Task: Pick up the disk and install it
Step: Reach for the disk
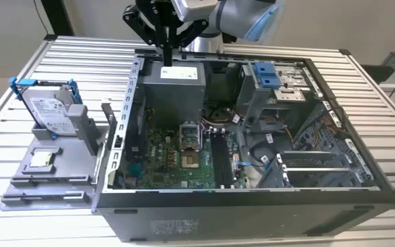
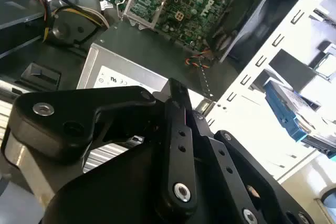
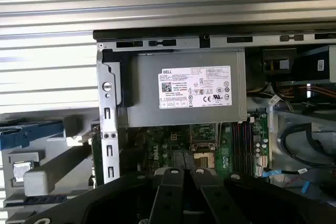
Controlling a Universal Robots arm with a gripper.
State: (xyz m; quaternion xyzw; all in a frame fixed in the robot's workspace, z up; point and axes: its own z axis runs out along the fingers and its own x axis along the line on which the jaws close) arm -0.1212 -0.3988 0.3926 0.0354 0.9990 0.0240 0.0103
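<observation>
Disk [image 1: 49, 110] upright in stand [image 1: 82, 125], exterior view, gripper [image 1: 166, 62] over power supply [image 1: 178, 75]

A white label [image 3: 195, 87] of fine print and certification marks lies on the power supply [image 3: 142, 93] in the case's [image 1: 252, 191] corner. Near the table's [image 1: 81, 56] edge at the exterior view's left, the disk [image 1: 59, 123] bears a printed sticker [image 1: 47, 109], too small to read.
</observation>
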